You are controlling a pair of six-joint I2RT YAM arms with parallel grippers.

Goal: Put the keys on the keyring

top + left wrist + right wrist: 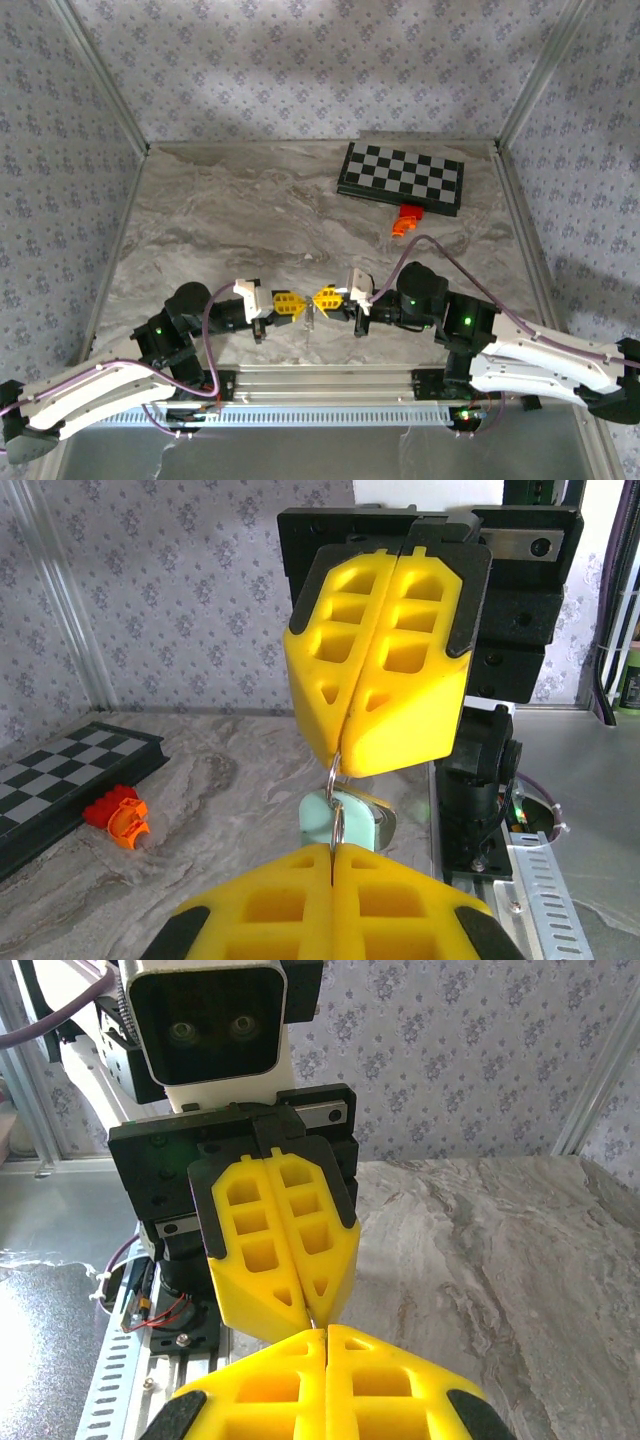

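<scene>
My two yellow-padded grippers meet tip to tip high above the table. The left gripper (296, 305) (333, 852) is shut on the near side of the thin silvery keyring (337, 805). Facing it, the right gripper (320, 298) (345, 758) (325, 1335) is shut on the ring's far side. One of the keys (322, 820) (310, 320), with a teal head, hangs against the ring below the fingertips, a pale metal piece (380, 818) behind it. Whether it is threaded on I cannot tell. In the right wrist view the left gripper (309, 1312) touches my own pads.
A black-and-white chessboard (400, 178) (60, 780) lies at the back right of the marble table. An orange block (405, 222) (120, 817) sits just in front of it. A metal rail (320, 385) runs along the near edge between the arm bases.
</scene>
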